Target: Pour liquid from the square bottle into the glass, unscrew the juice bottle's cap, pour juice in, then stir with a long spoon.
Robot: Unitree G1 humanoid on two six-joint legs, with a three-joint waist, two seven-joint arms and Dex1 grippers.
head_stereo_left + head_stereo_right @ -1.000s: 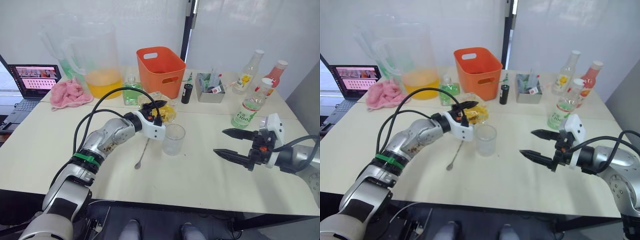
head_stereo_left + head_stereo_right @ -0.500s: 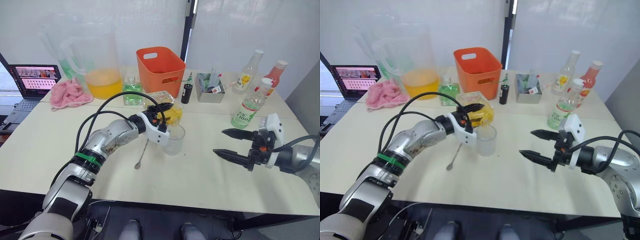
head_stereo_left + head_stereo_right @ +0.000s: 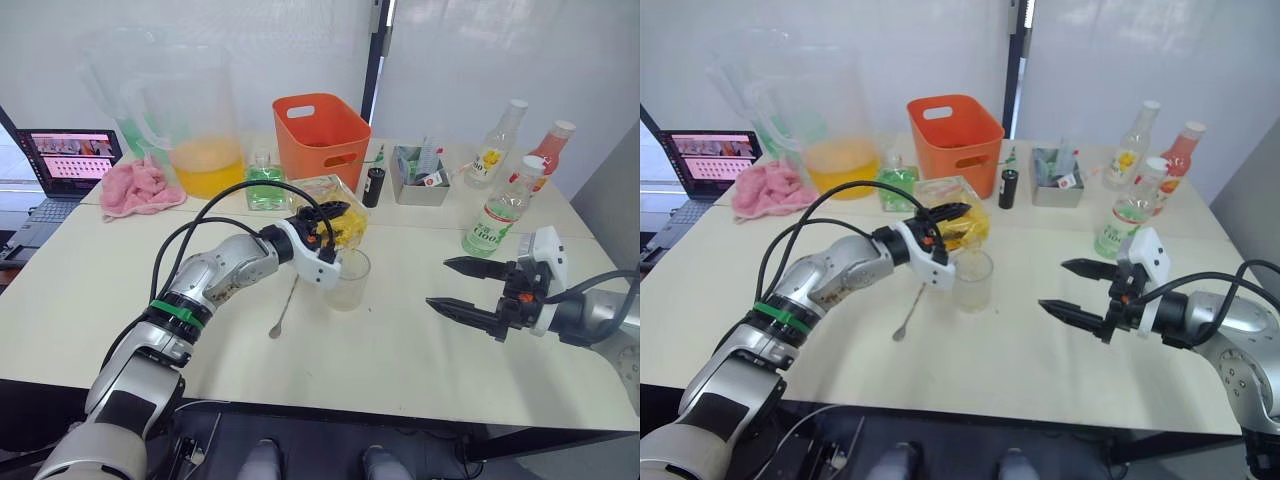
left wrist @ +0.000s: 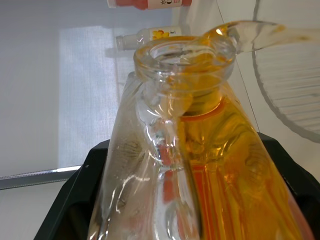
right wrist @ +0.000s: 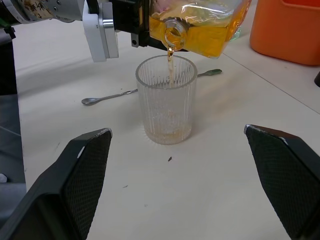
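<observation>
One thin stream of yellow liquid falls from the square bottle (image 5: 195, 25) into the glass (image 5: 166, 100), which stands near the middle of the bench (image 3: 90, 280). The bottle lies tipped, mouth directly above the rim, long axis pointing down toward the glass from the robot's left. Left tool (image 3: 328, 222) is pinching the bottle body. Right tool (image 3: 468, 288) hovers spread and empty near the bench's right edge, well apart from the glass. Long spoon (image 3: 284, 308) lies flat just beside the glass. Juice bottle (image 3: 497, 212), cap (image 3: 533, 165) on, stands nearer the right tool; its label numerals read roughly "C100".
</observation>
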